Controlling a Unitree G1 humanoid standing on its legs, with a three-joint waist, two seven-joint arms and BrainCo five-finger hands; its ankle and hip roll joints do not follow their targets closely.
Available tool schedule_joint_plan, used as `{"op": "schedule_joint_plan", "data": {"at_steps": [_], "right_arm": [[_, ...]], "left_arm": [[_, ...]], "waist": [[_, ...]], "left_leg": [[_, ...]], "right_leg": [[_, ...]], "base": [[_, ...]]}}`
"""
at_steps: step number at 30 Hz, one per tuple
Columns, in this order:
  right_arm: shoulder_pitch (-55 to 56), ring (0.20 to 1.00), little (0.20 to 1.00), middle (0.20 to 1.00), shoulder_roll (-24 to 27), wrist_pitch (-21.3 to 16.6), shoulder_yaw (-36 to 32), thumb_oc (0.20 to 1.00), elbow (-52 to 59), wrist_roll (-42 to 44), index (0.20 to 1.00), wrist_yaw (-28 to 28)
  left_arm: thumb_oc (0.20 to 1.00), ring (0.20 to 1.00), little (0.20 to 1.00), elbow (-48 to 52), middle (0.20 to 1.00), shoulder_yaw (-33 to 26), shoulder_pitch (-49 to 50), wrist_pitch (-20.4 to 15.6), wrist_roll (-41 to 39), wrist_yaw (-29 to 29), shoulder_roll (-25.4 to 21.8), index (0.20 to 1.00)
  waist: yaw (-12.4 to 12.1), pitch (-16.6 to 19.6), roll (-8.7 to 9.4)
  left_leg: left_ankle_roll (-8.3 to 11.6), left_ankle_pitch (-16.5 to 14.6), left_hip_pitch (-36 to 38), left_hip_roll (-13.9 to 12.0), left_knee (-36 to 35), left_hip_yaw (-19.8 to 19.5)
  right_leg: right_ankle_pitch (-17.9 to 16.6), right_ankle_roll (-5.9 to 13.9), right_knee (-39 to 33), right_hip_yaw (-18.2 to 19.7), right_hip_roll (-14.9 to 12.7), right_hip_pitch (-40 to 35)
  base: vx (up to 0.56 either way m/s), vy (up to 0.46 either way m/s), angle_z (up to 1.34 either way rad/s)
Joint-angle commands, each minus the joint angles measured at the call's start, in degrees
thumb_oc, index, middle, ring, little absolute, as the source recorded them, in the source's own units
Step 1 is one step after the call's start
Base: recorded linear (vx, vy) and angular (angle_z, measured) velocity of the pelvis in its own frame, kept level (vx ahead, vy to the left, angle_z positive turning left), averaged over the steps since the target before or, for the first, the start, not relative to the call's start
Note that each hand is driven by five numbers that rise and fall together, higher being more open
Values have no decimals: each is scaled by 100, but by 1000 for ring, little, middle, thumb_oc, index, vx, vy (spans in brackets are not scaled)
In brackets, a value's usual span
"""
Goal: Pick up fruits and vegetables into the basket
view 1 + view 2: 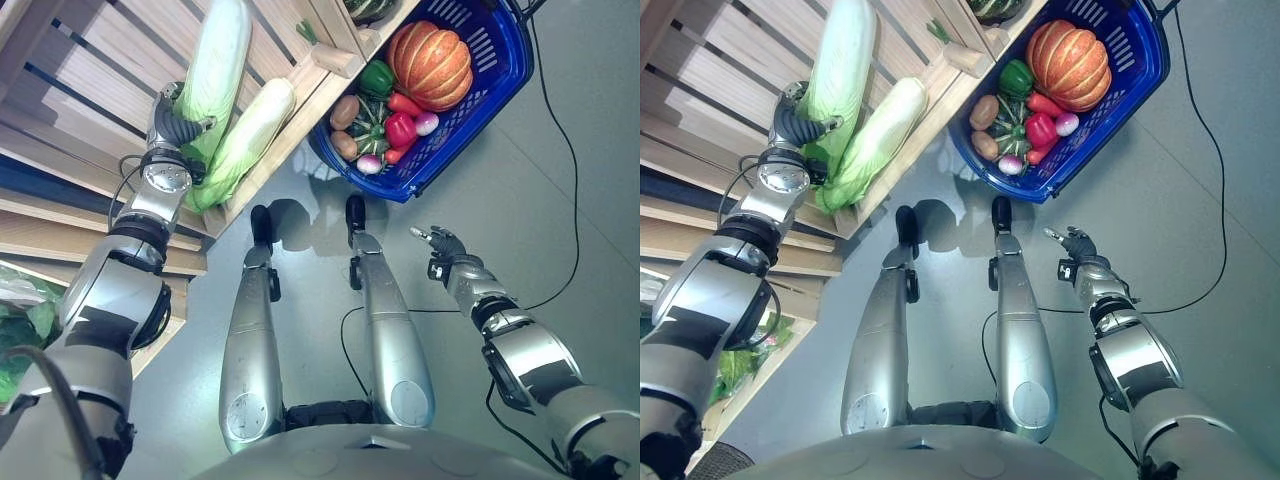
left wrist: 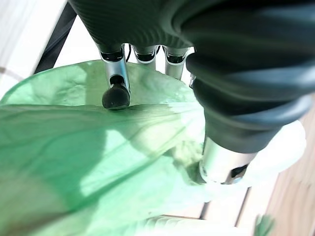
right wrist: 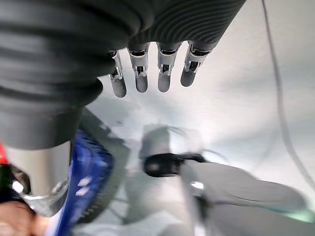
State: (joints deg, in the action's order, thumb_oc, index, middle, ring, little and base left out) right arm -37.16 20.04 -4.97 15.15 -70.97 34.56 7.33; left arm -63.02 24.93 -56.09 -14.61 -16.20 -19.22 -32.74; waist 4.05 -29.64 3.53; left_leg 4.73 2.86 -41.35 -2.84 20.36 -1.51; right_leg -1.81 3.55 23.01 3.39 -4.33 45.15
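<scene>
Two long pale-green napa cabbages lie on the slatted wooden shelf. My left hand is curled round the leafy end of the longer cabbage; its fingers and thumb press on the green leaves. The second cabbage lies beside it, by the shelf's edge. The blue basket stands on the floor to the right, holding a pumpkin, a green pepper, a red pepper, potatoes and a small striped squash. My right hand hangs open over the floor.
A dark green squash sits at the shelf's far corner above the basket. Leafy greens fill a lower shelf at the left. Grey floor stretches to the right of the basket.
</scene>
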Motion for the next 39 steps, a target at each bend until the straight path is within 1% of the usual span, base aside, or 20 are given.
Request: {"op": "schedule_joint_plan", "data": {"at_steps": [1,3,4,7,8,9,10,11,12,13,14,20,22,25,29,30,33,34,37,39], "right_arm": [[268,1000,1000,1000,387,-642,-403,1000,360,436,1000,541],[305,1000,1000,1000,385,-896,-572,1000,624,477,1000,822],[379,1000,1000,1000,361,-1036,-645,1000,853,490,1000,1048],[487,1000,1000,1000,311,-1370,-853,1000,1415,370,1000,1631],[479,1000,1000,1000,305,-1525,-910,1000,1569,291,1000,1859],[509,1000,1000,1000,294,-1641,-958,1000,1709,190,1000,2080],[485,1000,1000,1000,313,-1774,-1012,1000,1858,105,1000,2331],[486,1000,1000,1000,314,-1808,-1059,1000,2017,20,1000,2547],[480,1000,1000,1000,310,-1932,-1106,1000,2246,-157,1000,2955],[493,1000,1000,1000,312,-1972,-1125,1000,2393,-243,1000,3201],[472,1000,1000,1000,323,-2012,-1153,1000,2481,-303,1000,3362],[473,1000,1000,1000,383,-2348,-1305,1000,2855,-613,1000,4081],[487,1000,1000,1000,407,-2510,-1383,1000,3069,-696,1000,4200],[499,1000,1000,1000,447,-2706,-1389,1000,3434,-758,1000,4006],[484,1000,1000,1000,468,-2807,-1310,1000,3808,-615,1000,3585],[519,1000,1000,1000,450,-2774,-1218,1000,4143,-471,1000,3165],[615,1000,1000,1000,376,-2716,-1095,1000,4588,-385,1000,2528],[666,1000,1000,1000,332,-2679,-1024,1000,4797,-345,1000,2270],[763,1000,1000,1000,275,-2465,-878,1000,5176,-60,1000,1381],[824,1000,1000,1000,260,-2307,-762,1000,5374,117,1000,933]], "left_arm": [[200,200,200,605,200,-589,152,-643,-697,162,-7,200],[200,200,200,906,200,-657,253,-787,-782,145,25,200],[200,200,200,1121,200,-699,375,-903,-872,175,49,200],[200,200,200,1618,200,-820,608,-1098,-1002,115,108,200],[200,200,200,1730,200,-869,640,-1157,-1023,117,126,200],[200,200,200,1828,200,-901,691,-1234,-1013,108,152,200],[200,200,200,1928,200,-956,710,-1317,-991,102,177,200],[200,200,200,2013,200,-979,740,-1367,-943,64,193,200],[200,200,200,2125,200,-1011,761,-1482,-891,28,209,200],[200,200,200,2188,200,-1019,775,-1536,-843,-19,211,200],[200,200,200,2234,200,-1028,751,-1570,-824,-46,200,200],[200,200,200,2450,200,-1061,727,-1693,-565,-246,163,200],[200,200,200,2560,200,-1029,719,-1678,-192,-472,122,200],[200,200,200,2714,200,-943,686,-1533,409,-722,39,200],[200,200,200,2822,200,-795,622,-1331,1108,-978,-115,200],[200,200,200,2923,200,-721,605,-1243,1347,-1049,-222,200],[200,200,200,3045,200,-625,596,-1096,1725,-1123,-327,200],[200,200,200,3118,200,-575,595,-977,1978,-1190,-377,200],[200,200,200,3244,200,-507,633,-933,2251,-1199,-488,200],[200,200,200,3330,200,-472,670,-918,2396,-1178,-530,200]], "waist": [[14,-15,-242],[14,-15,-249],[7,-15,-254],[-3,-15,-278],[-6,-15,-292],[-8,-15,-302],[-9,-15,-311],[-8,-15,-319],[-7,-15,-334],[-5,-15,-347],[1,-15,-360],[14,-15,-418],[16,-15,-449],[16,-15,-489],[23,-15,-497],[34,-15,-495],[58,-15,-484],[68,-15,-479],[75,-15,-458],[83,-15,-444]], "left_leg": [[-254,-226,-8,139,99,5],[-259,-191,-40,145,73,11],[-263,-251,-17,148,104,16],[-275,-281,-8,160,88,25],[-279,-236,-38,166,55,26],[-283,-295,-11,171,78,28],[-286,-247,-36,182,41,25],[-289,-249,-32,194,28,20],[-292,-256,-20,206,17,18],[-293,-303,8,213,29,16],[-295,-250,-22,219,1,14],[-302,-253,-36,232,-15,27],[-304,-257,-42,247,-12,19],[-312,-265,-40,266,-17,19],[-302,-247,-22,270,-57,33],[-290,-232,-23,261,-67,38],[-278,-217,-14,248,-85,63],[-271,-216,-7,244,-94,77],[-256,-202,16,230,-127,96],[-245,-235,47,216,-116,111]], "right_leg": [[161,-99,91,-263,85,-309],[103,-96,46,-270,81,-282],[142,-90,65,-272,80,-306],[141,-84,39,-266,80,-318],[96,-85,18,-267,80,-280],[154,-85,51,-266,81,-302],[109,-89,17,-265,82,-277],[116,-94,10,-266,88,-282],[136,-103,18,-264,102,-292],[189,-108,38,-262,106,-321],[143,-111,12,-261,107,-291],[153,-113,1,-277,82,-279],[162,-113,-2,-283,67,-282],[180,-106,5,-290,42,-281],[170,-100,-48,-310,14,-310],[161,-100,-57,-314,7,-304],[163,-100,-74,-320,-4,-319],[172,-99,-86,-317,-7,-333],[169,-92,-116,-333,-16,-353],[203,-87,-103,-339,-22,-376]], "base": [[-1,-15,4],[-2,-12,3],[-2,-5,4],[4,0,1],[0,0,0],[0,0,0],[0,0,0],[0,0,0],[0,0,0],[0,0,0],[0,0,0],[0,0,0],[0,0,0],[0,0,0],[0,0,0],[0,0,0],[0,0,0],[0,0,0],[0,0,0],[0,0,0]]}}
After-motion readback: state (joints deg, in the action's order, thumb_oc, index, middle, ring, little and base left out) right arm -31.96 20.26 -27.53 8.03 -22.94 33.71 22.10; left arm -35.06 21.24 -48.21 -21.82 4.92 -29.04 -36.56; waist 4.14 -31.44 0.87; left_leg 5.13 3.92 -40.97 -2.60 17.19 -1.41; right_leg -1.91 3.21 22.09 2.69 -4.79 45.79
